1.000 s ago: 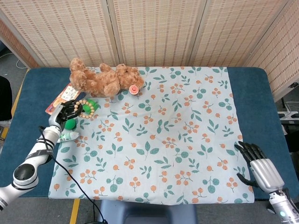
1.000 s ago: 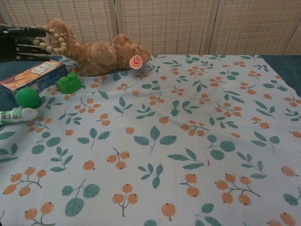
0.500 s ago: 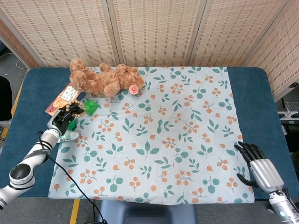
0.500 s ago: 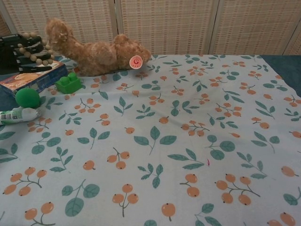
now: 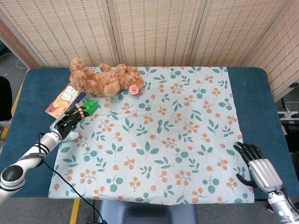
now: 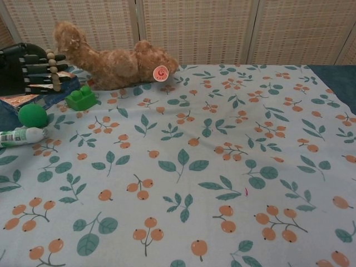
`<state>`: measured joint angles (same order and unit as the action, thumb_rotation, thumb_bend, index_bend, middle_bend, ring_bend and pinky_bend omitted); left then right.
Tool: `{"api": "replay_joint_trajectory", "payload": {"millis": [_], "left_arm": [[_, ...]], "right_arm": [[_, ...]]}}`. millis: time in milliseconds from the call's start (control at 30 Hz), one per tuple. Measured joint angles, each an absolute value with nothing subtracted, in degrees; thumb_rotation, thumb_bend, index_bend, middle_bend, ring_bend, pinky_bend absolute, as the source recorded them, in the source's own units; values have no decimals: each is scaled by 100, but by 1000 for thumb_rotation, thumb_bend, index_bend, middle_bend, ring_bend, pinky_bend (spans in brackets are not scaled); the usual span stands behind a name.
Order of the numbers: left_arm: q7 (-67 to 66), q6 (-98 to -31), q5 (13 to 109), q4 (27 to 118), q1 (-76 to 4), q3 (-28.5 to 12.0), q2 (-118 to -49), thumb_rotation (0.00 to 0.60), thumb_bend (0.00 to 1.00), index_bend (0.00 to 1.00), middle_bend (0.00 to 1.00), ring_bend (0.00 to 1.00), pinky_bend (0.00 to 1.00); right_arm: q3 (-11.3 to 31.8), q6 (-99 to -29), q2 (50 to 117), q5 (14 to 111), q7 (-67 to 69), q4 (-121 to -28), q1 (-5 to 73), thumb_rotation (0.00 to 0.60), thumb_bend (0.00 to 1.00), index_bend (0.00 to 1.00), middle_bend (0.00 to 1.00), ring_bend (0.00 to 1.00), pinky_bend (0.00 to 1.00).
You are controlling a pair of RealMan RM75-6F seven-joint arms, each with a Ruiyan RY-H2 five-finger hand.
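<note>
blue table (image 5: 261,93), spread with a leaf-and-berry printed cloth (image 5: 159,135) over most of its top. brown teddy bear (image 5: 103,79) lying on its side along the far edge of the cloth, a round red tag on it. orange-and-blue box (image 5: 62,99) flat on the table just left of the cloth's far left corner. left robot hand (image 5: 67,123) raised over the left edge of the cloth, fingers partly open and stretched out, a wooden bead bracelet (image 6: 53,71) on them; in the chest view the beads loop over the dark fingers, held above the box and clear of the cloth. right robot hand (image 5: 256,162) at the near right corner of the cloth, holding nothing, fingers apart and stretched forward, well apart from every toy. green toy brick (image 6: 81,97) on the cloth between the box and the bear. green ball (image 6: 32,115) just nearer than the box, with a small white tube (image 6: 22,136) lying beside it, nearer still.
</note>
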<state>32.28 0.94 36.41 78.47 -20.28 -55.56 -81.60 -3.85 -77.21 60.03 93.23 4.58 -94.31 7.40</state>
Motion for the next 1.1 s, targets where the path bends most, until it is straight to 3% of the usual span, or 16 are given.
{"api": "replay_joint_trajectory", "payload": {"millis": [67, 133, 267, 600, 733, 900, 1100], "left_arm": [[3070, 233, 3814, 7784, -1951, -5655, -8271, 226, 520, 335, 387, 204, 44], [2980, 236, 3908, 7736, -1921, -5686, -8382, 197, 517, 395, 459, 219, 44], [3089, 76, 3862, 7685, -1923, -5687, -8493, 197, 517, 453, 563, 250, 45], [3406, -236, 3789, 7650, -2094, -5410, -8455, 207, 515, 485, 603, 275, 45], [3488, -306, 3807, 7720, -2142, -5279, -8354, 256, 513, 485, 603, 276, 45], [3545, -418, 3872, 7767, -2179, -5173, -8303, 390, 560, 485, 604, 275, 46], [3664, -467, 3915, 7802, -2222, -5081, -8273, 416, 628, 486, 603, 276, 46]], "right_arm": [[-385, -7718, 6005, 9323, 454, -9431, 742, 600, 202, 0, 0, 0, 0], [-386, -7708, 6008, 9321, 447, -9430, 746, 600, 203, 0, 0, 0, 0], [-386, -7697, 6009, 9311, 449, -9428, 751, 600, 202, 0, 0, 0, 0], [-390, -7688, 6013, 9312, 444, -9425, 758, 600, 203, 0, 0, 0, 0], [-390, -7698, 6019, 9315, 442, -9423, 755, 600, 203, 0, 0, 0, 0], [-399, -7713, 6017, 9336, 449, -9423, 751, 600, 203, 0, 0, 0, 0], [-395, -7713, 6013, 9321, 449, -9422, 751, 600, 203, 0, 0, 0, 0]]}}
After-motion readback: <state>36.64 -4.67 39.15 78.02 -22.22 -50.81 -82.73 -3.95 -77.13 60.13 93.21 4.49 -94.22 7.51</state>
